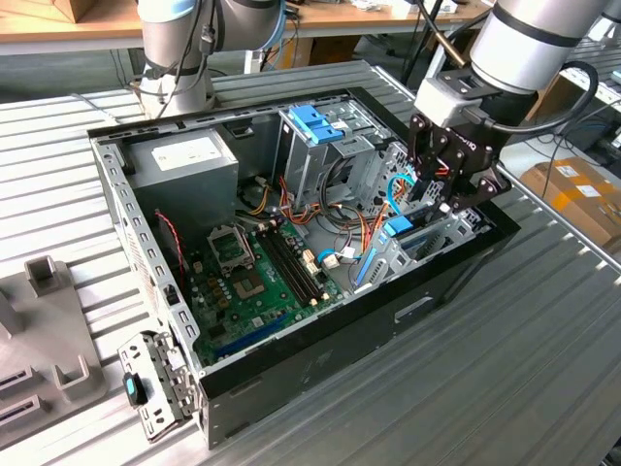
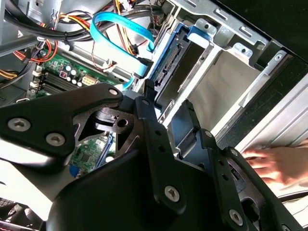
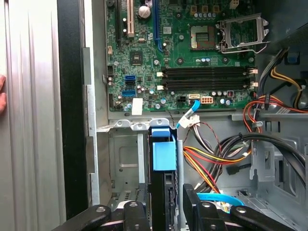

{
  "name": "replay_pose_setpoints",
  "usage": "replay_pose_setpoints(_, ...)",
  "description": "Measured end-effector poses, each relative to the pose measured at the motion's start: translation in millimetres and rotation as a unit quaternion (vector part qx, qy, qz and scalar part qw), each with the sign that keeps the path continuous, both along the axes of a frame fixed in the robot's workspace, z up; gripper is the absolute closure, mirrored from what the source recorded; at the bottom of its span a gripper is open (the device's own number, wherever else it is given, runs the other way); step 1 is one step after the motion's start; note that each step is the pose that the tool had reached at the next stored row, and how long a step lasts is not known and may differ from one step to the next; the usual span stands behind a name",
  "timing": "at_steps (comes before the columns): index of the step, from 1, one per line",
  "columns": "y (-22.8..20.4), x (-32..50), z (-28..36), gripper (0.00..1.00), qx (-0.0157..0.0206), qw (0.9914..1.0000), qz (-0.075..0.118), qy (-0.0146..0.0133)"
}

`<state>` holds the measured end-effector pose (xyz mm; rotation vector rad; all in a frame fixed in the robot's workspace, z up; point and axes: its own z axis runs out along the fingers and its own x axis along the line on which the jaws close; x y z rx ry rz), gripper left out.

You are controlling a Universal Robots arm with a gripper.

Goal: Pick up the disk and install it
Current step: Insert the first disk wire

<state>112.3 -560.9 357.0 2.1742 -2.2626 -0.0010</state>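
Ribbed grey metal tabletop (image 1: 543,369) carries an open desktop computer case (image 1: 320,364), its innards facing up at the centre of the exterior view. At the end of the case toward the exterior view's right, the arm's black gripper (image 1: 448,199) reaches down into the drive bay. Its fingers (image 3: 192,209) are clamped on the disk (image 3: 163,151) — the first wrist view shows one finger against each flat side of the drive, which stands on edge in the bay slot with its light-blue end tab toward the camera. A green motherboard (image 1: 252,282) lies on the case floor in the middle of the exterior view. A grey power supply (image 1: 184,160) sits in the case's upper left corner, and a tall metal cage with a blue plastic top (image 1: 315,131) stands just above centre. A flat blue data cable (image 2: 120,21) loops near the disk's connector end in the second wrist view. A person's hand (image 2: 269,163) lies on the tabletop just outside the case wall — apart from the gripper. A second robot arm's base (image 1: 179,68) stands behind the case at the exterior view's upper left.
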Motion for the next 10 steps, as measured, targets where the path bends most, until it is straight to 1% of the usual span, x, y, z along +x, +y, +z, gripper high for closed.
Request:
replay_pose_setpoints(6,0.0,0.0,0.8,0.58,0.0001,1.0,0.0,0.0)
replay_pose_setpoints(8,0.0,0.0,5.4,0.58,0.0001,1.0,0.0,0.0)
replay_pose_setpoints(10,0.0,0.0,5.4,0.58,0.0001,1.0,0.0,0.0)
